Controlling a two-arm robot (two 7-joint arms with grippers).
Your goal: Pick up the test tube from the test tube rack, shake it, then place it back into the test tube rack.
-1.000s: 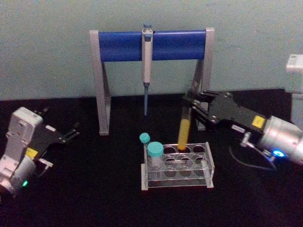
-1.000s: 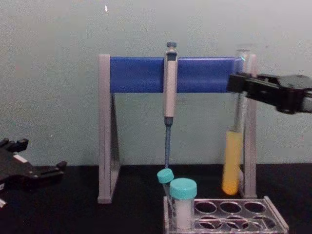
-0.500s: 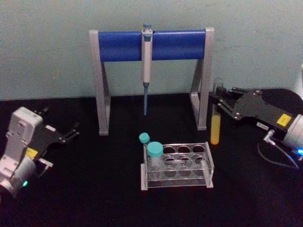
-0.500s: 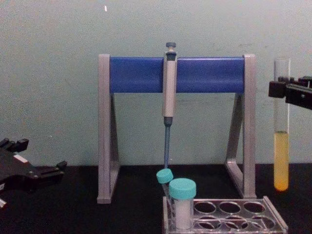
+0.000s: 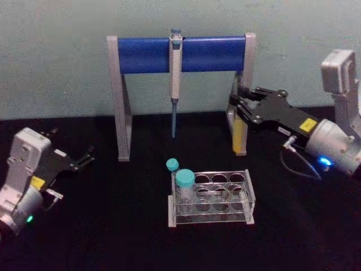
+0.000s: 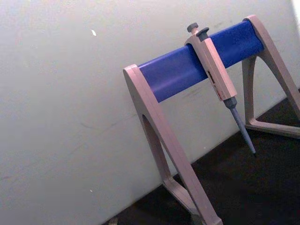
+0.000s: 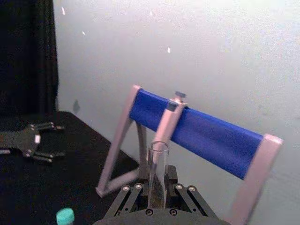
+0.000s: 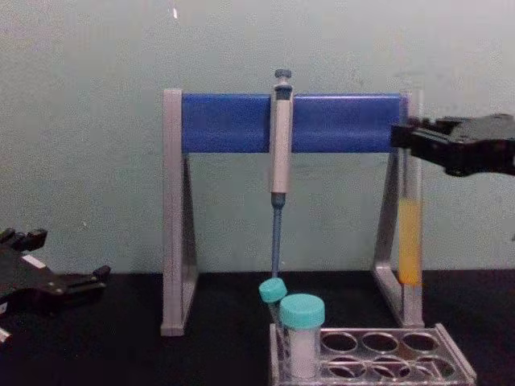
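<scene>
You see one test tube clamped upright by fingers of the right gripper, raised clear of one test tube rack holding two teal-capped vials. The left gripper is parked, fingers spread.

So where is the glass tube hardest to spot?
Head view: the test tube, in the right gripper, blends into the grey stand leg; only its yellow liquid stands out. Chest view: same overlap. Right wrist view: its clear rim shows plainly.

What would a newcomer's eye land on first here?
Probably the test tube with yellow liquid, held aloft by the right gripper near the right leg of the stand. Next, the stand's blue bar at the back, a pipette hanging from its middle. The rack stands in front.
</scene>
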